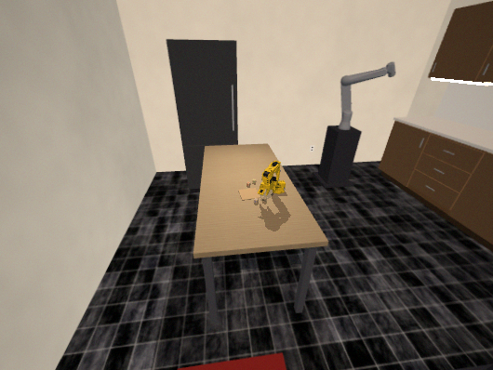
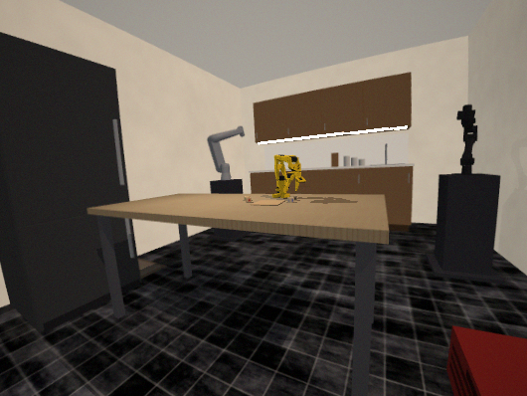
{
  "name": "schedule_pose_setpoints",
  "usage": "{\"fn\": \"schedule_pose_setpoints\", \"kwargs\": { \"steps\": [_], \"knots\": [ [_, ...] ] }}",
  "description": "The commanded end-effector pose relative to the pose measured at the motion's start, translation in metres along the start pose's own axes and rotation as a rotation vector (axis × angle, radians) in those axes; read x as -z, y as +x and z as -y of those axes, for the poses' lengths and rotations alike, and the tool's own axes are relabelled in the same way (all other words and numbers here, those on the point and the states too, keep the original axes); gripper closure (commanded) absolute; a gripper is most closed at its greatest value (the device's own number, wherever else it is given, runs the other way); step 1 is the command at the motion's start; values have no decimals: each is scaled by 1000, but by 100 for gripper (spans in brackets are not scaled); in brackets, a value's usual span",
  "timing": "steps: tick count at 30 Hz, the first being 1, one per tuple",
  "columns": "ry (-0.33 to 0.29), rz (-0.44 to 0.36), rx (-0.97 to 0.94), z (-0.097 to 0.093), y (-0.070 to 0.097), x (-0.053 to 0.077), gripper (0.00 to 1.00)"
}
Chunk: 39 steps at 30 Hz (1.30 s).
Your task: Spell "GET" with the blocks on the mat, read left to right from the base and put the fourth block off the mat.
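The small yellow arm point(image 1: 271, 178) stands on the wooden table beside the tan mat point(image 1: 248, 192). It bends down, and its gripper point(image 1: 264, 198) is low over the table at the mat's near right corner. The fingers look partly open with nothing between them. Two small blocks point(image 1: 251, 183) lie just beyond the mat's far edge. One or two more blocks point(image 1: 257, 202) lie by the gripper, off the mat's near edge. In the exterior view the arm point(image 2: 285, 179), the mat point(image 2: 268, 202) and a block point(image 2: 293, 200) under the gripper show. The letters are too small to read.
The table point(image 1: 253, 200) is long, and the arm stands near its right edge. A dark fridge point(image 1: 205, 102) stands behind the table. A grey robot arm on a black pedestal point(image 1: 341, 149) stands to the right, with kitchen cabinets point(image 1: 442, 177) beyond it.
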<state>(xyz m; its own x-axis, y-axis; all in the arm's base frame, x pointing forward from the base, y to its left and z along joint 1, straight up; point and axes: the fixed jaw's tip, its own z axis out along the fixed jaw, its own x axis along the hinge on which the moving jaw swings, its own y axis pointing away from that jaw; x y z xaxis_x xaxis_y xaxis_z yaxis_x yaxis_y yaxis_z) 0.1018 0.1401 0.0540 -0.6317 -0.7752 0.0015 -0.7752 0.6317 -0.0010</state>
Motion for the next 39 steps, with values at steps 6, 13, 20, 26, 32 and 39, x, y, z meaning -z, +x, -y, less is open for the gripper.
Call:
{"fn": "schedule_pose_setpoints", "kwargs": {
  "steps": [6,13,20,26,32,39],
  "knots": [
    [-2,61,0,-1,-3,28,67],
    [-2,61,0,-1,-3,29,67],
    [-2,61,0,-1,-3,29,67],
    [-2,61,0,-1,-3,29,67],
    [-2,70,0,-1,-3,30,67],
    [-4,191,0,-1,-6,48,67]
  ]
}}
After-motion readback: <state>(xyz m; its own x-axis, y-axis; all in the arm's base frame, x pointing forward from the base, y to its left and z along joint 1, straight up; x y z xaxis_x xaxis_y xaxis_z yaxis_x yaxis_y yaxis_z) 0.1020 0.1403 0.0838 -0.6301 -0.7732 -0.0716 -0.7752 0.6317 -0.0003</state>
